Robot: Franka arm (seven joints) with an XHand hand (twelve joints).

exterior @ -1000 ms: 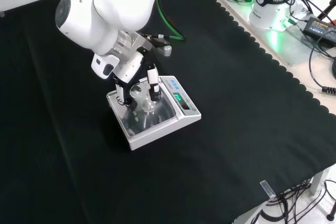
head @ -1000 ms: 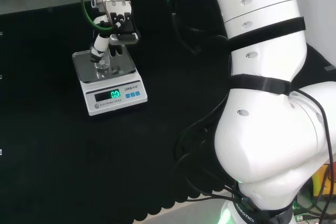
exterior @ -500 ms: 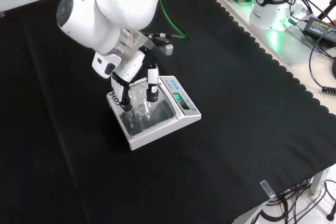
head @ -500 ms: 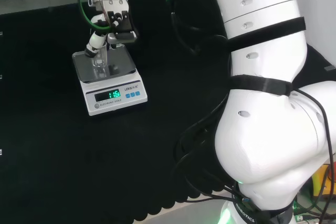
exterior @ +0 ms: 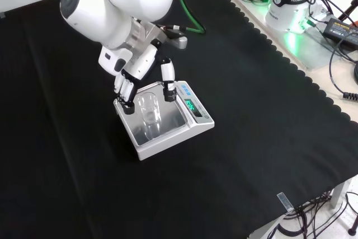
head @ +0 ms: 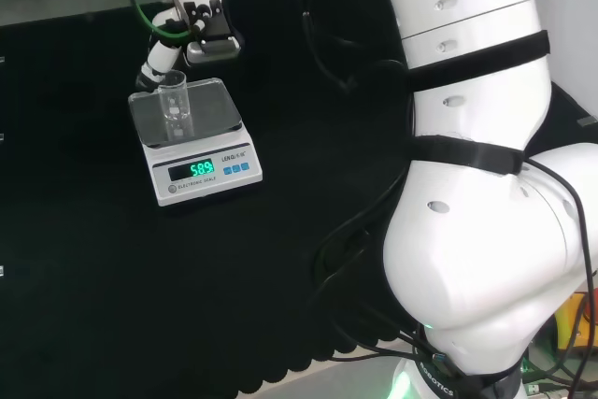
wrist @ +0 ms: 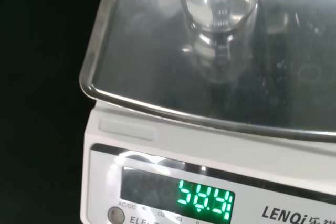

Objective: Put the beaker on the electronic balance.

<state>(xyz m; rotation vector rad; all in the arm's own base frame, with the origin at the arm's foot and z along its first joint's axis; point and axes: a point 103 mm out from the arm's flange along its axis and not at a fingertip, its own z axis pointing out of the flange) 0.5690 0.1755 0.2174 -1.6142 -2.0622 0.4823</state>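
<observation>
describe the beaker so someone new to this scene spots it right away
On the black cloth stands a white balance with a lit green display. On its steel pan, just below the hand, stands the beaker: a small clear glass cup, upright, the pan's sole item.

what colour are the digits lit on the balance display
Green, clearest in the wrist view on the balance display.

Standing upright on the pan of the electronic balance (exterior: 168, 132): the beaker (exterior: 149, 108). Above the balance's far edge in the front view, apart from the beaker: the hand (exterior: 134, 74), fingers spread to either side.
</observation>
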